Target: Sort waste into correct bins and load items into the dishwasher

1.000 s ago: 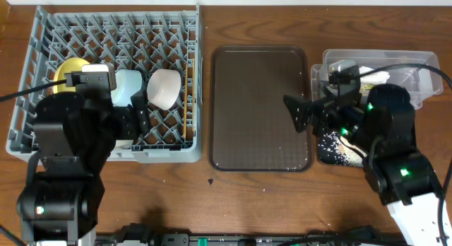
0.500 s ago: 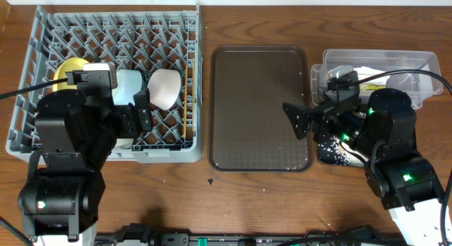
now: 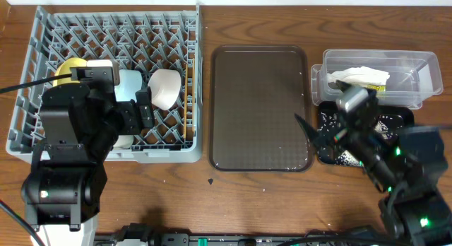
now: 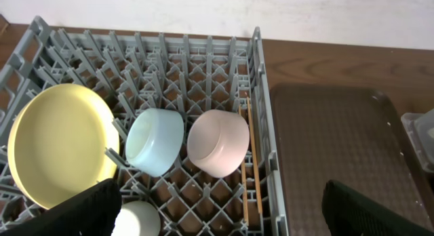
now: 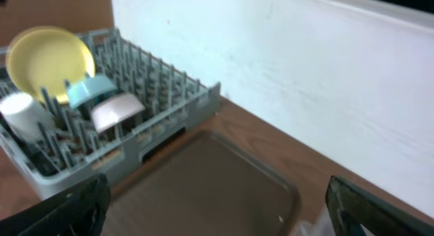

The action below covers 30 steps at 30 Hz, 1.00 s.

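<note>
My left gripper (image 4: pixel 224 212) and right gripper (image 5: pixel 217 209) gape empty; chopsticks (image 4: pixel 247 154) lie front-to-back in the rack (image 4: pixel 261 73), desk's left side, just ahead of my left.

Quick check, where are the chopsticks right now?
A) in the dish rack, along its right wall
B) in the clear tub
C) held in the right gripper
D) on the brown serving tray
A: the left wrist view shows the chopsticks lying in the dish rack against its right wall, just right of the white bowl.
</note>
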Motion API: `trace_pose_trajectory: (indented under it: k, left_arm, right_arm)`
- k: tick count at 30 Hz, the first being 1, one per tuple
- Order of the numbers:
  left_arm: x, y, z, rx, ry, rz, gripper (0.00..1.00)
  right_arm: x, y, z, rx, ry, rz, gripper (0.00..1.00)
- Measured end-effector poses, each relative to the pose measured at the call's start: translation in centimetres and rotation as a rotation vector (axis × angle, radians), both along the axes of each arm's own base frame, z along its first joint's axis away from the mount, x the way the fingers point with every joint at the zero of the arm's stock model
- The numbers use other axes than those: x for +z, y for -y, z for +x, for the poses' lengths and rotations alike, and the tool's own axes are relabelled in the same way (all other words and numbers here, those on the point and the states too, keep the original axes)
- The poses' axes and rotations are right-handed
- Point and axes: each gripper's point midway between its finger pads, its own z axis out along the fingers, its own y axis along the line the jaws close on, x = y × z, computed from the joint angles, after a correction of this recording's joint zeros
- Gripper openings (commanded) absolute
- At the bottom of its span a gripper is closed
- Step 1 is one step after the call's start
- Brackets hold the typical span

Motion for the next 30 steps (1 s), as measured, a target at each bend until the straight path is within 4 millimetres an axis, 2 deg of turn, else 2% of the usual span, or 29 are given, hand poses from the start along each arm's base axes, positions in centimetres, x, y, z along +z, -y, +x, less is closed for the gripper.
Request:
trace_pose_trajectory:
  k: [2,5,8,12,21,25,30]
  left_arm:
    - [-0.1,0.0,0.1,0.000,-0.004,0.000,0.95]
    - [-0.3,0.0,0.2,0.000,-0.011,0.000,0.95]
    - [-0.4,0.0,0.3,0.000,-0.014,0.000,0.95]
    - [-0.5,0.0,0.4,0.000,-0.019,0.000,0.95]
    - [-0.6,0.0,0.5,0.000,-0.023,0.000,0.95]
    - [-0.6,0.0,0.5,0.000,-0.023,0.000,0.95]
    - [-0.6,0.0,0.5,0.000,-0.023,0.000,0.95]
  right_arm:
    - [-1.7,0.8,-0.6,-0.020,0.010,-0.015,0.99]
    - [-6.2,2.4,-1.4,-0.068,-0.022,-0.038,0.99]
    - [-8.5,3.6,-1.7,-0.115,0.013,-0.038,0.99]
    - [-9.7,4.9,-2.3,-0.170,0.142,-0.021,0.99]
    - [-12.5,5.3,-2.9,-0.184,0.325,0.005,0.99]
    - [-14.0,5.3,-2.7,-0.185,0.308,0.001,0.99]
    - [-14.0,5.2,-2.7,-0.184,0.309,0.001,0.99]
